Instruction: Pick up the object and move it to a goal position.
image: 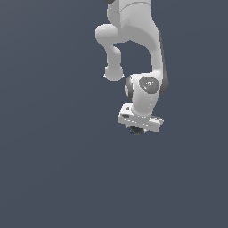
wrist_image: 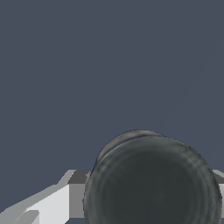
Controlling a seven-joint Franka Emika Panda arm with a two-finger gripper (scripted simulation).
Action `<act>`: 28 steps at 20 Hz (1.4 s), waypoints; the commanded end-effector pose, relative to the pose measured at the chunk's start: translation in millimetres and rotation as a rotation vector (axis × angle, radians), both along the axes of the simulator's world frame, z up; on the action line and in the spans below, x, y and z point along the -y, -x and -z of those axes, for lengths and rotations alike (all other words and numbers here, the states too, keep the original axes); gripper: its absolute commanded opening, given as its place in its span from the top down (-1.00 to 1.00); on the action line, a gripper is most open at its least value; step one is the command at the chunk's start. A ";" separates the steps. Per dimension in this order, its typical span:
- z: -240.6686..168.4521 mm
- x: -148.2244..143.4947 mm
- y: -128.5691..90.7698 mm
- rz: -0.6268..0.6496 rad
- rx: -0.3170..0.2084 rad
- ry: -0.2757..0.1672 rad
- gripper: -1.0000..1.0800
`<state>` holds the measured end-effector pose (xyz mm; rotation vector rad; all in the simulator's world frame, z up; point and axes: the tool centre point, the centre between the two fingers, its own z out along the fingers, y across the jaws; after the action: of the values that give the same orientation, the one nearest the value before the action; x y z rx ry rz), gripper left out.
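The object is a dark, nearly black round thing that fills much of the wrist view, sitting between the white fingers of my gripper. In the exterior view only a small dark bluish part of the object shows under the white hand. My gripper points down from the arm and is shut on the object. The fingertips themselves are mostly hidden behind the hand and the object.
A plain dark grey-blue surface fills both views around the arm. No other objects, containers or edges show. No goal marker is visible.
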<state>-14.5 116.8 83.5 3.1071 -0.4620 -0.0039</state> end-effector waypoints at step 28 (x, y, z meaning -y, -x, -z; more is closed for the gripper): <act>-237.6 -106.2 90.4 0.000 0.003 0.001 1.00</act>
<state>-103.4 221.0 316.3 3.1069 -0.4612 0.0013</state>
